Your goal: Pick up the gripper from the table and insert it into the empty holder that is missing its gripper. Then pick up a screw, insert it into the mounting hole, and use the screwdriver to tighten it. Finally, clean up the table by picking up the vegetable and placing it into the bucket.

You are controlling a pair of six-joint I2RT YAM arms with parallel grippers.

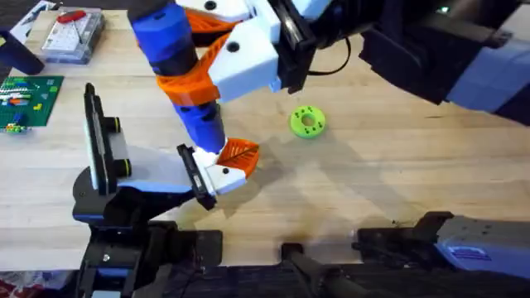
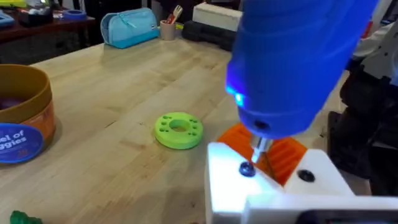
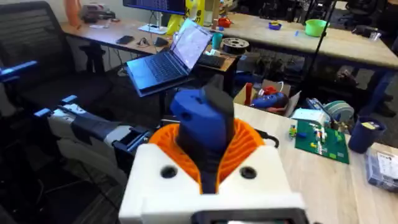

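Pale butcher-block planks make up the bench (image 1: 389, 165), its grain running across the overhead view. At about 10 o'clock on it lie a clear plastic parts box (image 1: 73, 35) and a green toy-brick baseplate (image 1: 29, 99). Near the centre, toward 1 o'clock, sits a lime-green round disc with a centre hole (image 1: 307, 122), well apart from everything else.

At 8 o'clock is my left pincer on its white-and-blue arm body (image 1: 195, 175), with its white-and-orange fingers closed. The thick blue cylindrical screwdriver (image 1: 178, 58) comes down from 11 o'clock, its thin metal bit touching a dark screw (image 2: 247, 168) in the white part. The right pincer (image 3: 208, 177), white with orange ribbed pads, is clamped around the blue screwdriver body. The left pincer is closed.

In the left wrist view, the small round bucket with a yellow-orange wall and blue band (image 2: 23, 118) stands on the bench, and the small dark-green toy vegetable (image 2: 22, 218) lies on the wood near it.

Beyond the bench, the room holds an open laptop (image 3: 166, 61) and a black office chair (image 3: 28, 37).
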